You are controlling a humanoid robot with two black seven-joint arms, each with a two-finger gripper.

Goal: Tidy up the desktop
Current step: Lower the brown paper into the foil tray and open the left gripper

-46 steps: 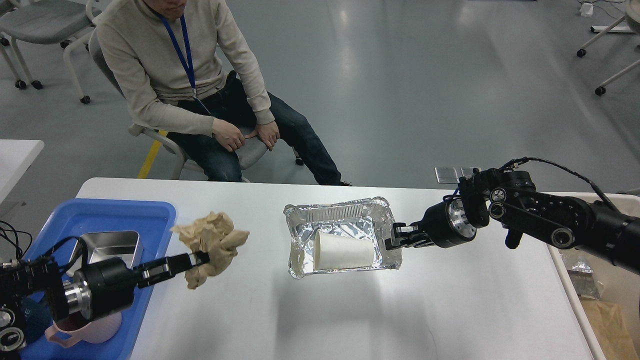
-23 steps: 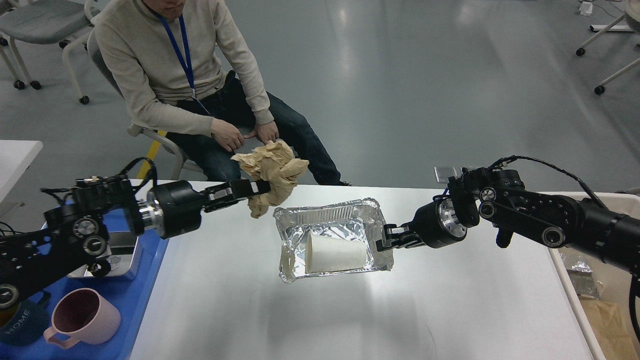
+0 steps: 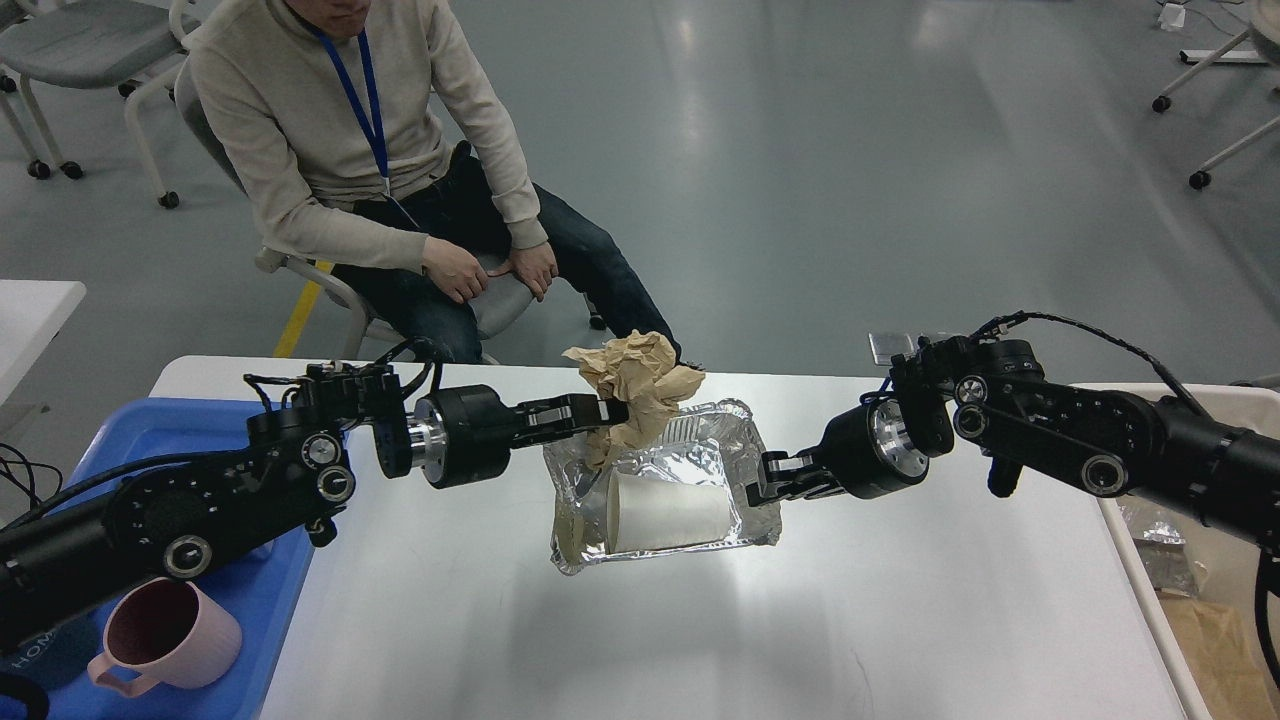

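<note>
A crinkled foil tray [image 3: 735, 450] is in the air above the white desktop's middle. A white paper cup [image 3: 665, 517] lies on its side inside the foil tray. My left gripper [image 3: 607, 412] is shut on a crumpled brown paper wad [image 3: 637, 375] and holds it above the foil tray's far left part. My right gripper [image 3: 762, 482] is shut on the foil tray's right rim.
A blue plastic tray [image 3: 140, 430] lies at the left with a pink mug [image 3: 165, 635] in it. A beige bin [image 3: 1195, 590] with trash stands at the right edge. A seated person [image 3: 360, 150] is behind the table's far edge.
My left gripper has carried the brown paper wad from beside the blue tray to the right, to over the foil tray. The foil tray has moved slightly left with my right gripper.
</note>
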